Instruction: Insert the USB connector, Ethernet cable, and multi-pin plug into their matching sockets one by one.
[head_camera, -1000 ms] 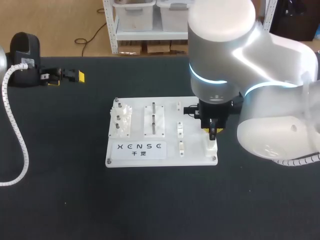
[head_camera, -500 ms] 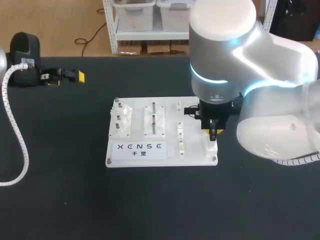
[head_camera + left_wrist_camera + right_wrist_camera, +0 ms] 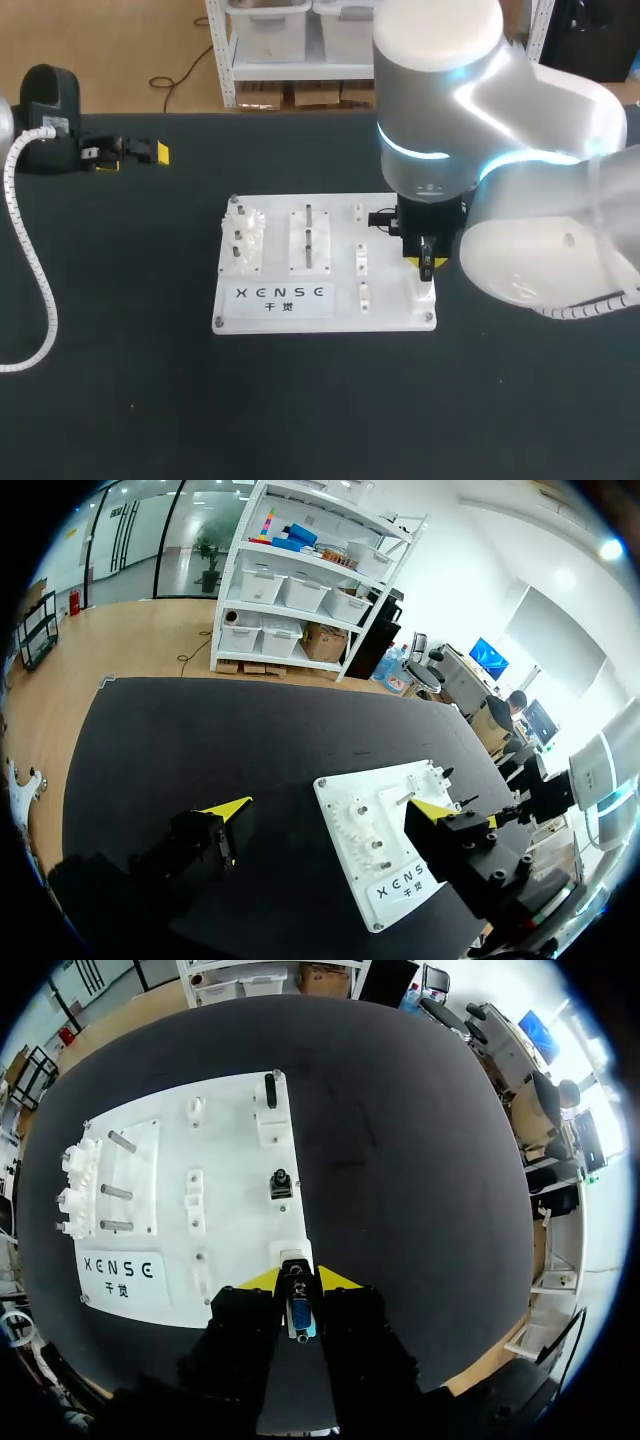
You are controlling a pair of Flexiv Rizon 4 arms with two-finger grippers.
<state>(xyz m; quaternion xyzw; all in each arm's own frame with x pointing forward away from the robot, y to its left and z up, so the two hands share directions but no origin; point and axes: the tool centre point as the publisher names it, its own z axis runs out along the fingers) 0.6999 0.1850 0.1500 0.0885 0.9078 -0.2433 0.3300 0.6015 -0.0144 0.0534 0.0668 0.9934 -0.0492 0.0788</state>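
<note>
Your right gripper [image 3: 298, 1280] is clamped on the multi-pin plug [image 3: 299, 1317]. It holds the plug upright over its socket [image 3: 291, 1254] at the white board's [image 3: 390, 272] lower-right corner, likely for a straight push down. Your left gripper [image 3: 135, 153] sits upper left with its fingers apart, clear of the work.

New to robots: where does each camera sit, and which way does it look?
Head view: fixed above and behind, looking down at the board; left arm and right arm show.
Left wrist view: on that arm, past the open left tool toward the board.
Right wrist view: down along the right tool, gripping the multi-pin plug.
All share the board.
</note>
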